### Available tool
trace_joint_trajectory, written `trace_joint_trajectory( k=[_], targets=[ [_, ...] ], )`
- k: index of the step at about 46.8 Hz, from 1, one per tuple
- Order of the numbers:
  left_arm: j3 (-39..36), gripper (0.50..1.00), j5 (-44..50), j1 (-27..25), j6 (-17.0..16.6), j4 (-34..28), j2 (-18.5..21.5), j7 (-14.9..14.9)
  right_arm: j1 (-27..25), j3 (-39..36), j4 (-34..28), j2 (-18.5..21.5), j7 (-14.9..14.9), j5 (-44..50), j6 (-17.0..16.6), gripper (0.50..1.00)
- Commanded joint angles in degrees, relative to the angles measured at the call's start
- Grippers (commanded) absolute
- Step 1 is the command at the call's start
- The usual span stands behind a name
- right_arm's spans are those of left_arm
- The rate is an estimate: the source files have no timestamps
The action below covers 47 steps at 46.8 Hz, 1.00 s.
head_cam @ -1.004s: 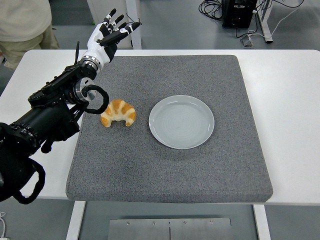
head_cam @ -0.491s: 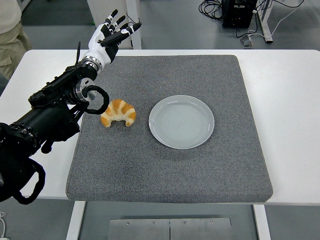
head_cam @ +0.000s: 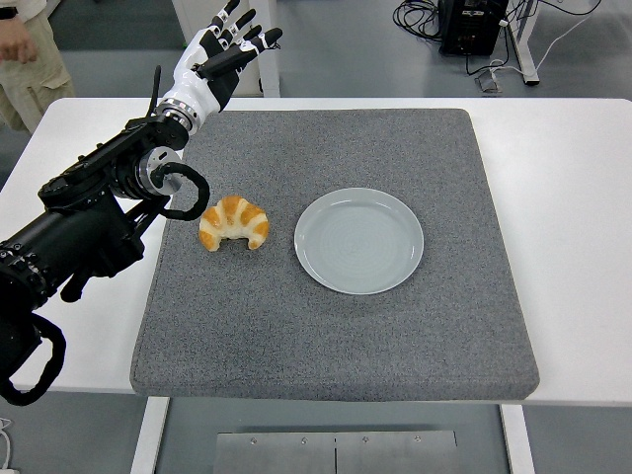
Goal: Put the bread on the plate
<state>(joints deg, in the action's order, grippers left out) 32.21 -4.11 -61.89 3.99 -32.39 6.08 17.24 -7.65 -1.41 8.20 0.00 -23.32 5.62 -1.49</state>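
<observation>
1. Left hand – white, with black fingertips, raised beyond the far edge of the table, over the floor. Fingers spread and loose, nothing in them.
2. Left arm – black, comes in from the left edge and bottom-left corner, angling up toward the hand; a black cable loop hangs off the forearm.
3. Bread – a croissant, lying on the grey mat, well below the hand toward the near edge, just right of the cable loop. Whether loop and bread touch, can't tell. Hand is well apart from it.
4. Plate – pale grey-blue, round, on the mat, near the bread on its right side, a gap of mat between them. Nothing on it. Lower and to the right of the hand.
5. Bread not on plate.
6. Person – top-left corner, left of the hand, beige clothing, only partly in view.
</observation>
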Motion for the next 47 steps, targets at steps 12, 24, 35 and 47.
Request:
trace_joint_trajectory(
  k=[12, 24, 35, 47],
  targets=[
    [-1.71, 0.975, -0.46, 0.19, -1.35, -4.69, 2.88, -0.01, 0.01, 0.0, -0.03, 0.0, -0.06, 0.0, 0.0, 1.0],
    [-6.11, 0.975, -9.23, 0.02, -7.76, -10.23, 5.96, 0.6, 0.01, 0.0, 0.06, 0.0, 0.03, 0.0, 0.0, 1.0],
    [-8.91, 0.975, -18.74, 0.28, -13.39, -21.65, 10.7, 0.16, 0.01, 0.0, 0.06, 0.0, 0.03, 0.0, 0.0, 1.0],
    [-15.51, 0.975, -23.3, -0.25, -14.89, -31.67, 17.82, 0.16, 0.01, 0.0, 0.06, 0.0, 0.03, 0.0, 0.0, 1.0]
  ],
)
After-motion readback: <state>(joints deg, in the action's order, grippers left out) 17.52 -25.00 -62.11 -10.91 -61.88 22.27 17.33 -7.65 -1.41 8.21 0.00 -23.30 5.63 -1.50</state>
